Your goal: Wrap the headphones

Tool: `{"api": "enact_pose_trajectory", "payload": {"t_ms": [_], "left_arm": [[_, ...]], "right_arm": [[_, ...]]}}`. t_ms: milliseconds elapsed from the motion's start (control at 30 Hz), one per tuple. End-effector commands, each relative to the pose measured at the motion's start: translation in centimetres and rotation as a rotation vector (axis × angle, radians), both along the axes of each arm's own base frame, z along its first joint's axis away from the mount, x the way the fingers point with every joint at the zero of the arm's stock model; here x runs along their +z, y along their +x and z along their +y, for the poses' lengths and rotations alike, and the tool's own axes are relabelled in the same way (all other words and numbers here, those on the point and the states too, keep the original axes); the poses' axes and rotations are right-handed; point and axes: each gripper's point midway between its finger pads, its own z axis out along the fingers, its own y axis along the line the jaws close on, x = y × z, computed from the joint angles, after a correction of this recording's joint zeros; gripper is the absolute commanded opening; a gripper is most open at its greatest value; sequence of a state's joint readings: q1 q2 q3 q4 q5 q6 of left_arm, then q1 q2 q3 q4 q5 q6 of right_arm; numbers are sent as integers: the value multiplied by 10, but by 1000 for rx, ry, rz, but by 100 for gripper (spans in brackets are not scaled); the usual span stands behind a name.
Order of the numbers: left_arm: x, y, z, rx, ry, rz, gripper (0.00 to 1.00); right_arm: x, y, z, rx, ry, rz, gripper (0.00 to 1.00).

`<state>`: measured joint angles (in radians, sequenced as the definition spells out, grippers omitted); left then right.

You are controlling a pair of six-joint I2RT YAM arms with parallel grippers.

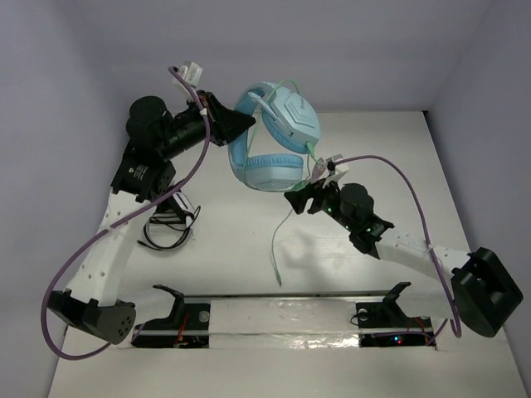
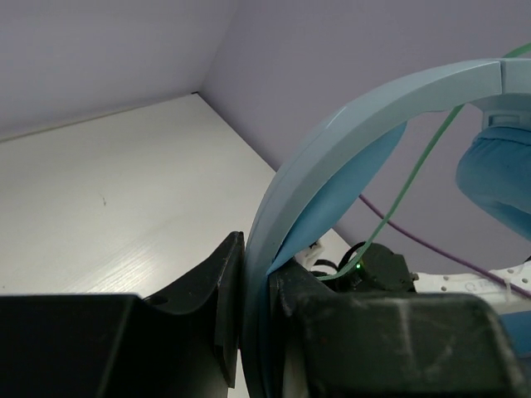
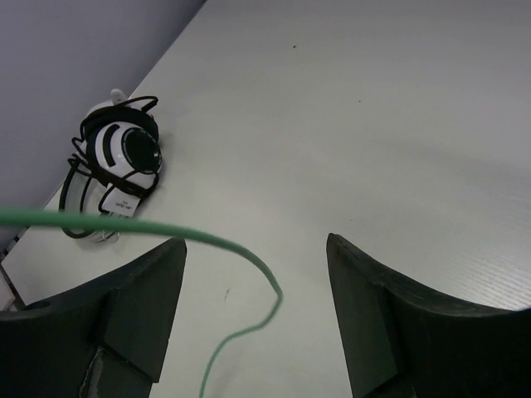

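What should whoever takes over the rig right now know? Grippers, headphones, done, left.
Left gripper: shut on the headband, holding the headphones up off the table.
Right gripper: open, near the ear cups; the cable crosses between its fingers, unclamped.
Cable: one strand crosses the headband arch; the rest hangs loose, trailing down toward the table.
Done: headset lifted.
Left: grab the cable and wind the slack around the headphones.
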<state>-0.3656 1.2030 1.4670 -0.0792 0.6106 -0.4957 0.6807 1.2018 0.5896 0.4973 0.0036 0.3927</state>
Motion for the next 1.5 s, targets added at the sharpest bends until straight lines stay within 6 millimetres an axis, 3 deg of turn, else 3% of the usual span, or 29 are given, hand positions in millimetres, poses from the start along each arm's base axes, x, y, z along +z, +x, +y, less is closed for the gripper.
{"api": "enact_pose_trajectory", "payload": {"t_ms": [0, 333, 600, 667, 733, 767, 867, 1000, 1033, 1100, 1133, 1200, 1233, 1267, 1300, 1333, 1400, 1433, 1467], "left_arm": [[60, -12, 8, 15, -105, -115, 0], [67, -10, 6, 8, -121, -108, 0], [67, -4, 8, 36, -129, -93, 0], [68, -3, 8, 40, -134, -89, 0], [70, -2, 9, 47, -135, -93, 0], [69, -1, 10, 59, -137, -91, 0], [67, 3, 15, 98, -146, -79, 0], [64, 12, 25, 181, -195, -81, 0], [50, 18, 26, 202, -197, -54, 0], [52, 24, 35, 266, -249, -62, 0], [36, 30, 36, 287, -247, -31, 0], [26, 44, 47, 380, -262, -12, 0], [10, 52, 52, 427, -246, 10, 0], [3, 59, 63, 498, -251, 17, 0], [-2, 62, 66, 524, -262, 17, 0], [-21, 67, 69, 553, -248, 49, 0], [-33, 75, 83, 643, -260, 62, 0], [-49, 77, 83, 665, -242, 82, 0], [-55, 79, 87, 711, -237, 85, 0]], "right_arm": [[14, 4, 7, 21, 69, -61, 74], [-9, 10, 30, 89, 98, -7, 73], [-32, 13, 38, 93, 175, 33, 61], [-37, 19, 39, 70, 180, 33, 49], [-35, 21, 41, 77, 200, 27, 43], [-37, 19, 44, 91, 210, 35, 31], [-36, 17, 46, 106, 229, 32, 8], [-28, 6, 47, 98, 229, 51, 0], [-34, 2, 49, 99, 198, 90, 0], [-35, -5, 52, 87, 172, 115, 0], [-36, -19, 57, 108, 144, 142, 0], [-35, -29, 59, 92, 108, 155, 0], [-47, -39, 57, 94, 60, 201, 0], [-40, -50, 61, 109, 57, 201, 0], [-38, -56, 63, 112, 45, 212, 0], [-50, -66, 60, 110, -7, 252, 0], [-41, -85, 65, 128, -29, 257, 0], [-51, -96, 59, 126, -89, 300, 0], [-48, -101, 59, 124, -104, 303, 0]]}}
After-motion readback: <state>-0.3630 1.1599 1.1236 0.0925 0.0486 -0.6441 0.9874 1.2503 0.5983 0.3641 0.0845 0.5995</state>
